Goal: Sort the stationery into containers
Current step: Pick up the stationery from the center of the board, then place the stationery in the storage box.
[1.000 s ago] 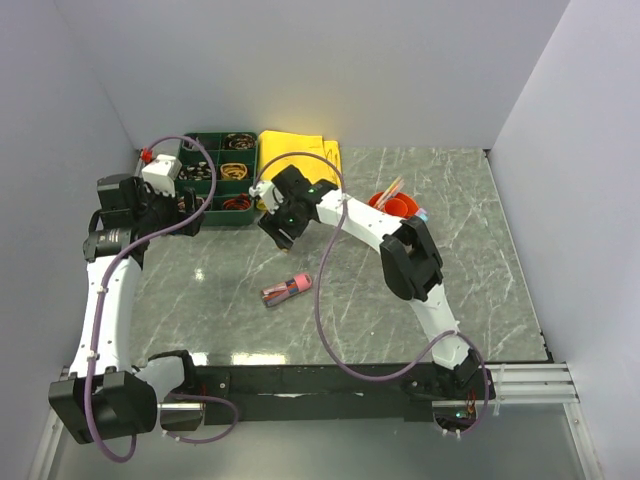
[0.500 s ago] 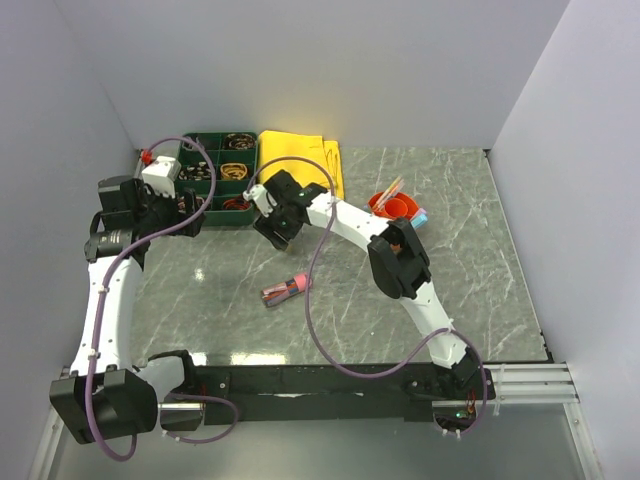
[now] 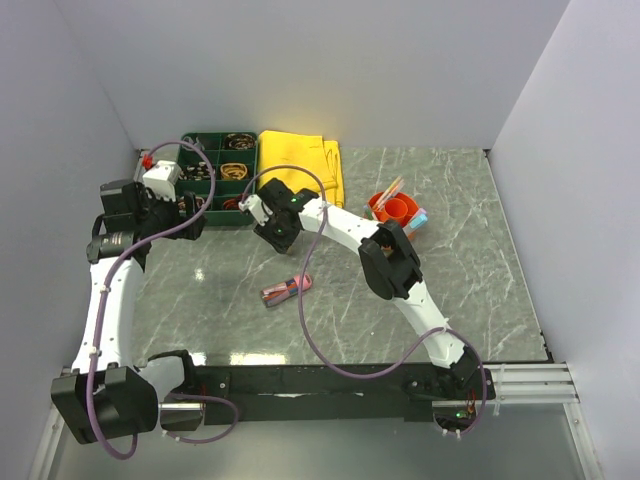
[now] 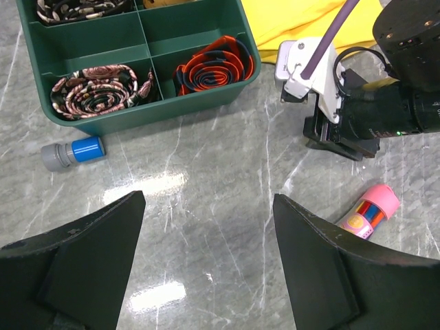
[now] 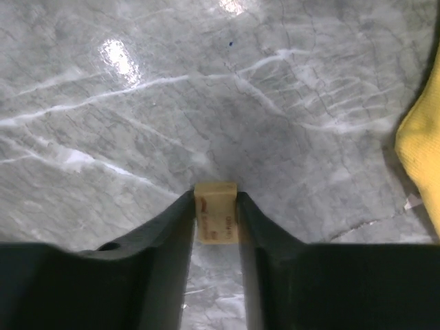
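Three items lie outside the containers. A blue-capped tube [image 4: 72,152] lies just beside the green tray [image 4: 172,111]. The left gripper [image 4: 206,206] hangs released above the table. The right gripper [image 5: 215,201] is clenched on a small tan block [image 5: 215,213] near the yellow cloth [image 5: 421,151]. A pink marker [image 4: 369,212] lies unsorted. The orange pot [image 3: 405,207] already holds pens.

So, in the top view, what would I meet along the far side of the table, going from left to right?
tray → cloth → pot
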Available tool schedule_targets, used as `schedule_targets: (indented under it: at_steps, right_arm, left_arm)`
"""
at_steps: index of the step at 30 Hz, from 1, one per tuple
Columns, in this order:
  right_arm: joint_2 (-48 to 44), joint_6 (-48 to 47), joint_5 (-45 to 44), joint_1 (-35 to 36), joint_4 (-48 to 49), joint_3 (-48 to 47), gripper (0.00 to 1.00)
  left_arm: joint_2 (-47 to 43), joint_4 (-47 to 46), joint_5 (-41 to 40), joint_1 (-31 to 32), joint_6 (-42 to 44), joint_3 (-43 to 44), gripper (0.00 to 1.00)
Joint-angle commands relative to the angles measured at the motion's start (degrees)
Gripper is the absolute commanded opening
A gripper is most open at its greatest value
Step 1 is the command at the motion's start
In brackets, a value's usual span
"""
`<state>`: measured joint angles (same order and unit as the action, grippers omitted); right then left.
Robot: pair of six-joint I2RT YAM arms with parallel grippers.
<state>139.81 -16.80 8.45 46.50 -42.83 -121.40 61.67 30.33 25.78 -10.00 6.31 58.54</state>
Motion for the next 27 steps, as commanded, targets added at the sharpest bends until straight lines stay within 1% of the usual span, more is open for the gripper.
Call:
schedule_targets:
  at_steps: [1,2,3,4,6,7,8,9,10,11,15,18,19,22,23,24,25,26,27]
  right_arm:
    - [-1.46,-1.04,-0.63,0.35,-1.38,-0.06,0.30]
    - [-1.90,-1.31,-0.89,0.35,-1.47,0.20,0.21]
    - [-2.60,-1.40,-1.15,0.35,-1.47,0.55,0.17]
    - [-4.52,-1.57,-1.67,0.35,-1.38,0.82,0.15]
    - [-7.25,-1.75,-2.03,0.08,-1.29,1.87,0.14]
    - [-10.66,-1.66,-2.03,-0.18,-1.12,2.22,0.14]
    - [-12.44,-0.96,-1.86,-0.44,-0.94,2.66,0.14]
    - [-14.37,-0.43,-1.59,-1.14,-0.85,3.19,0.17]
    - [-18.39,0.18,-1.59,-1.76,-0.59,3.80,0.18]
    - [-20.52,0.97,-1.42,-2.37,0.28,5.02,0.18]
    - [-31.32,1.86,-1.68,-6.50,1.52,7.67,0.19]
    - [-35.29,1.59,-1.16,-12.12,1.35,9.43,0.18]
    - [-37.22,1.42,-1.07,-15.70,1.17,9.95,0.17]
    - [-39.70,0.63,-0.36,-21.43,0.38,12.59,0.16]
    - [-40.05,0.71,0.25,-25.11,0.20,13.99,0.15]
    - [-40.75,0.63,1.21,-27.06,0.20,14.87,0.15]
    - [-41.02,0.19,1.39,-28.56,0.20,15.84,0.15]
    - [-41.37,-0.16,1.57,-30.92,0.29,17.94,0.14]
    - [-41.89,-0.51,2.44,-31.81,0.46,18.91,0.14]
  left_arm:
    - [-0.85,-2.64,1.99,-0.28,-1.30,-0.27,0.81]
    - [-0.76,-2.73,2.08,-0.37,-1.30,-0.27,0.81]
    - [-0.67,-2.82,2.26,-0.28,-1.38,-0.27,0.81]
    - [-0.41,-3.25,2.43,-0.28,-1.38,-0.27,0.81]
    - [-0.15,-3.78,2.43,-0.28,-1.91,-0.45,0.81]
    - [0.38,-4.13,2.00,-0.28,-2.00,-0.54,0.81]
    - [0.73,-4.57,1.73,-0.37,-2.09,-0.88,0.81]
    - [0.99,-4.75,2.16,-0.28,-1.83,-0.97,0.81]
    - [1.52,-4.75,2.78,-0.37,-1.39,-1.06,0.82]
    - [1.78,-5.10,3.31,-0.37,-1.21,-1.15,0.81]
    - [3.45,-6.67,9.18,-0.19,-3.40,-0.10,0.80]
    - [5.65,-8.96,12.62,-0.02,-5.07,1.74,0.79]
    - [6.87,-9.49,14.19,0.07,-5.95,2.27,0.79]
    - [10.47,-9.42,14.21,0.50,-8.24,5.52,0.79]
    - [11.53,-8.63,14.12,0.77,-7.54,8.23,0.79]
    - [12.50,-7.75,13.77,1.12,-6.93,9.47,0.79]
    - [13.90,-6.35,12.73,1.99,-3.61,10.61,0.79]
    - [14.44,-5.98,12.28,2.35,-2.71,12.28,0.80]
    - [14.97,-5.72,11.93,2.61,-2.09,12.99,0.80]
